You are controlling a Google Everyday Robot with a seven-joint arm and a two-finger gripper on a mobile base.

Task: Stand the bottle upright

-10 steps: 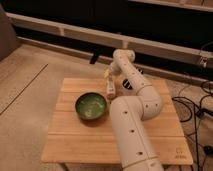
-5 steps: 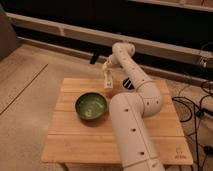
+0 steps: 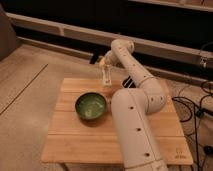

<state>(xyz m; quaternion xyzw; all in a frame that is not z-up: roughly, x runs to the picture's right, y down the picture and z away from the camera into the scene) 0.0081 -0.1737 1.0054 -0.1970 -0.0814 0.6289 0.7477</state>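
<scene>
A green bowl [image 3: 90,105] sits on a wooden table [image 3: 75,145]. Behind the bowl and slightly to its right, close to the table's far edge, the bottle [image 3: 106,76] shows as a slim whitish shape that looks upright or nearly so. The gripper [image 3: 102,62] hangs directly above the bottle, farther back from the bowl, at or touching the bottle's top. It is shut, but whether it grips the bottle cannot be told. The white arm [image 3: 137,80] curves up from the bowl's right side. Dark cables [image 3: 192,107] lie on the floor, well right of the bowl.
</scene>
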